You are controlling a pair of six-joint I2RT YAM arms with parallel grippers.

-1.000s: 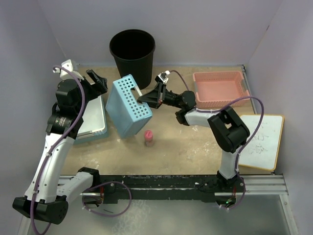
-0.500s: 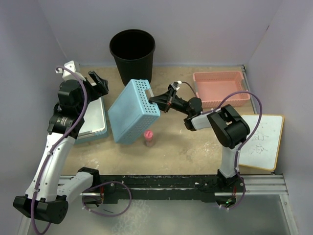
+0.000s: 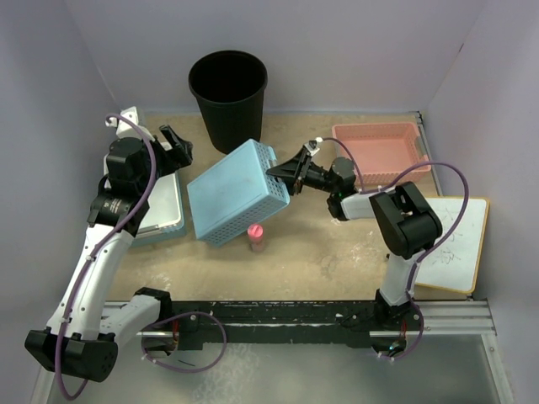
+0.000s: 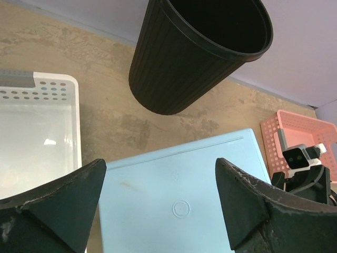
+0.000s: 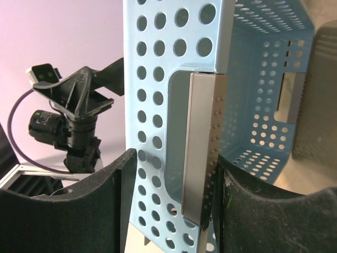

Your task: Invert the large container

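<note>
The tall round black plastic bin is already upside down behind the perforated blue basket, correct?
No: the tall round black plastic bin stands upright, mouth open upward, behind the perforated blue basket. The top external view shows it.

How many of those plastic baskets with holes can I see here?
3. A blue basket lies tilted, bottom up, in the middle; a pink basket sits at the far right; a white basket lies at the left. Blue sides under the white one suggest another is hidden.
</note>
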